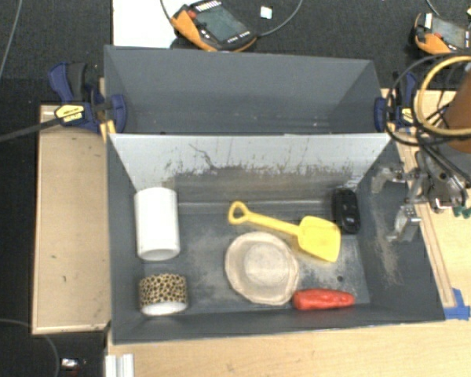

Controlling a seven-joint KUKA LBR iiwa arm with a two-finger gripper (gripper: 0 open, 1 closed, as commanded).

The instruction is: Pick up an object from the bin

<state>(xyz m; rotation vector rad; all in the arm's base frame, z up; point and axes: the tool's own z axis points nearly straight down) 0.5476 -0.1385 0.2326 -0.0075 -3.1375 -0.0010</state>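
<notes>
Gripper (405, 220) hangs over the right sloped wall of bin (235, 93), nr small black block (346, 210) on floor at right. Open or clenched: can't tell. Risk: descending here it'd strike the wall, or shove block into yellow shovel (302, 232).

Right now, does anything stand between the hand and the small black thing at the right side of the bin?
Nothing visible does. The hand hangs over the bin's right sloped wall; the small black thing lies left of it, with only bare wall between. The yellow shovel lies farther left.
</notes>
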